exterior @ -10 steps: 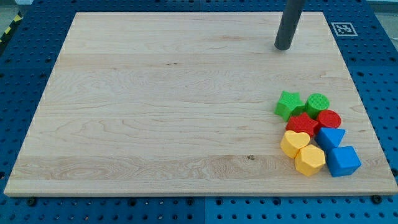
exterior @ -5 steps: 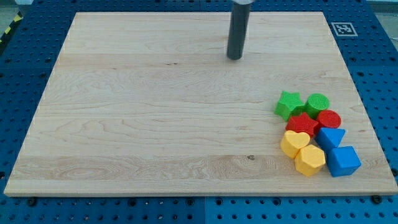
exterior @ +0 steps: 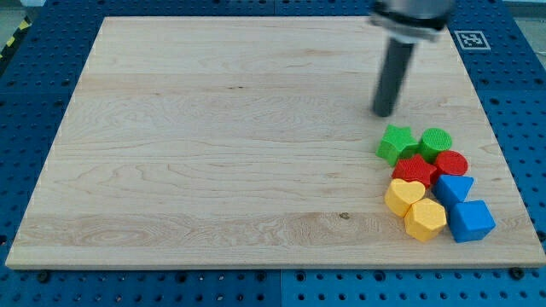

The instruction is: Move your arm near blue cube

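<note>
The blue cube [exterior: 471, 221] sits at the lower right of the wooden board [exterior: 213, 153], at the bottom right end of a tight cluster of blocks. My tip [exterior: 385, 112] is on the board just above the cluster, a short way above the green star [exterior: 396, 143] and well above the blue cube. The rod runs up to the view's top and looks blurred.
The cluster also holds a green cylinder [exterior: 435, 141], a red star-like block [exterior: 415, 170], a red cylinder [exterior: 451, 163], a blue triangle block [exterior: 453, 188], a yellow heart [exterior: 404, 196] and a yellow hexagon block [exterior: 424, 219]. The board's right edge is close to the cluster.
My tip first went left across the top of the board, then came back right and down; it now stands just above the green star.
</note>
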